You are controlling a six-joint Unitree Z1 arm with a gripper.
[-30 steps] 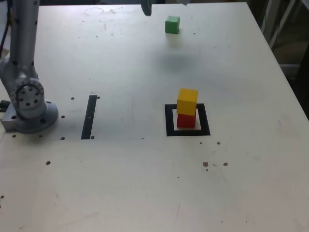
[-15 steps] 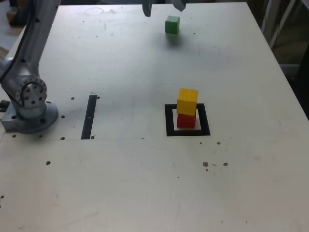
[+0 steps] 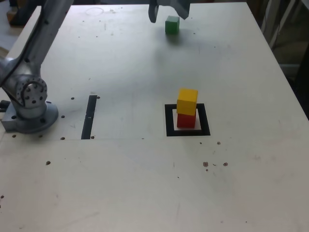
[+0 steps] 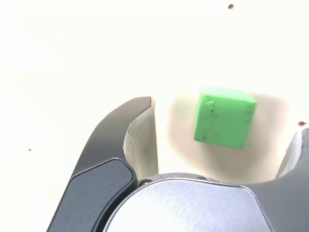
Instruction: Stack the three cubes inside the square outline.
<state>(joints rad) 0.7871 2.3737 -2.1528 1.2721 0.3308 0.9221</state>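
Note:
The yellow cube [image 3: 187, 100] sits on top of the red cube [image 3: 186, 120] inside the black square outline [image 3: 169, 121] at the table's middle. Alone near the far edge lies the green cube [image 3: 172, 24]. My gripper [image 3: 168, 13] hangs open right over that green cube [image 4: 224, 117], its two fingers on either side of the cube with gaps between. One dark finger [image 4: 141, 140] with a pale pad shows clearly in the wrist view; the other only peeks in at the picture's edge.
The arm's grey base [image 3: 28, 104] stands at the exterior view's left. A thin black strip [image 3: 89, 116] lies between the base and the outline. The white table [image 3: 145, 183] has small dark specks and holes.
The gripper has come down and toward the green cube, and now straddles it. The arm link on the exterior view's left has tilted further over the table. The cubes have not moved.

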